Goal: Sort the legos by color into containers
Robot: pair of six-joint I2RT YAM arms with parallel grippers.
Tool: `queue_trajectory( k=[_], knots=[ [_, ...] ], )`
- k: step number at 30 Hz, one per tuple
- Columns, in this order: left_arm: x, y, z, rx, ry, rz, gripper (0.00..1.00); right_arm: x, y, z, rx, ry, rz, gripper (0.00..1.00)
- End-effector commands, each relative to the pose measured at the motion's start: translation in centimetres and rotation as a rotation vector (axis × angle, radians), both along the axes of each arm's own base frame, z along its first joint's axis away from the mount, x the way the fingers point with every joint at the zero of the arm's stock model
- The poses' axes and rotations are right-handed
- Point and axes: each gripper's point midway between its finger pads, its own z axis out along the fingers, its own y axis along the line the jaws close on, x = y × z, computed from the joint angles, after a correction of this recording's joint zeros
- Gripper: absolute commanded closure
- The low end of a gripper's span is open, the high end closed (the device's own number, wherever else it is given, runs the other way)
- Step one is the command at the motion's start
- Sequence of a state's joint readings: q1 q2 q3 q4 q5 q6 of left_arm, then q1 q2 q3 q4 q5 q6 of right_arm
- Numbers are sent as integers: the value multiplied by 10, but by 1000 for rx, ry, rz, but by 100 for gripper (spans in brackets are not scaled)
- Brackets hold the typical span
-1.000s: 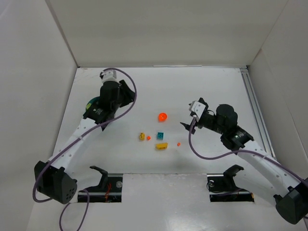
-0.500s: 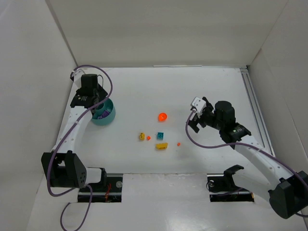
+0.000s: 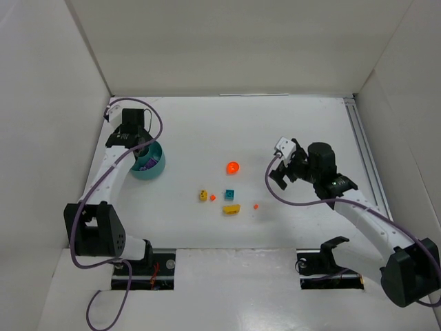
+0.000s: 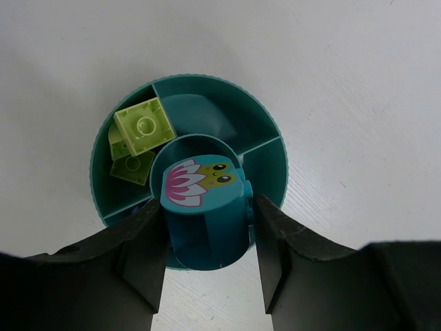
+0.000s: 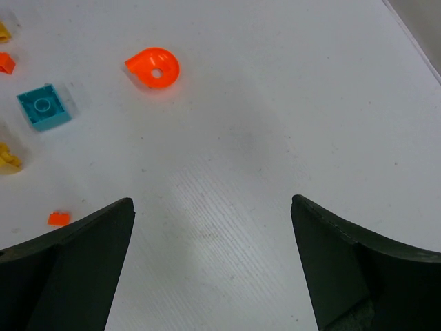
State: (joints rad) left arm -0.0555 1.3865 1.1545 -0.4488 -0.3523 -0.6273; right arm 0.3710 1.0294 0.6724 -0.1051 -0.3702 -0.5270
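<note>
My left gripper (image 4: 209, 204) is shut on a teal rounded lego (image 4: 204, 207) printed with a pink flower. It hangs over the middle of the round teal dish (image 4: 265, 148), hiding the central cup. Two lime green legos (image 4: 143, 126) lie in one wedge, and purple shows in the dish (image 3: 147, 164) from above. My right gripper (image 5: 213, 203) stands open over bare table. On the table lie an orange round lego (image 3: 233, 167), a teal block (image 3: 229, 194), yellow legos (image 3: 231, 209) and small orange bits (image 3: 255, 206). The orange round lego (image 5: 153, 67) and teal block (image 5: 43, 107) lie left of the right gripper.
White walls close in the table on the left, back and right. A rail (image 3: 362, 148) runs along the right edge. The dish stands close to the left wall.
The left arm has swung to the left, and its gripper hangs over the dish. The right gripper has drawn back slightly to the right.
</note>
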Motion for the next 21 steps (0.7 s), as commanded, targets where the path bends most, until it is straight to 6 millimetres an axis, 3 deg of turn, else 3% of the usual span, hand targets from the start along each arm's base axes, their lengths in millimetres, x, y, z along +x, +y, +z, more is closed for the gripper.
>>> queue_trajectory(
  k=[1, 7, 8, 11, 17, 21],
  knots=[
    [3, 8, 12, 0, -21, 48, 70, 6, 1, 7, 15, -9, 6, 0],
    [2, 11, 8, 11, -6, 69, 52, 6, 3, 0, 12, 13, 14, 0],
    [2, 11, 8, 11, -6, 69, 41, 6, 3, 0, 12, 13, 14, 0],
    [2, 9, 7, 2, -5, 61, 34, 5, 4, 1, 16, 14, 22, 0],
    [4, 1, 23, -33, -53, 18, 12, 4, 4, 4, 19, 5, 23, 0],
    [5, -21, 53, -53, -151, -66, 2, 2, 3, 6, 28, 1, 19, 0]
  ],
)
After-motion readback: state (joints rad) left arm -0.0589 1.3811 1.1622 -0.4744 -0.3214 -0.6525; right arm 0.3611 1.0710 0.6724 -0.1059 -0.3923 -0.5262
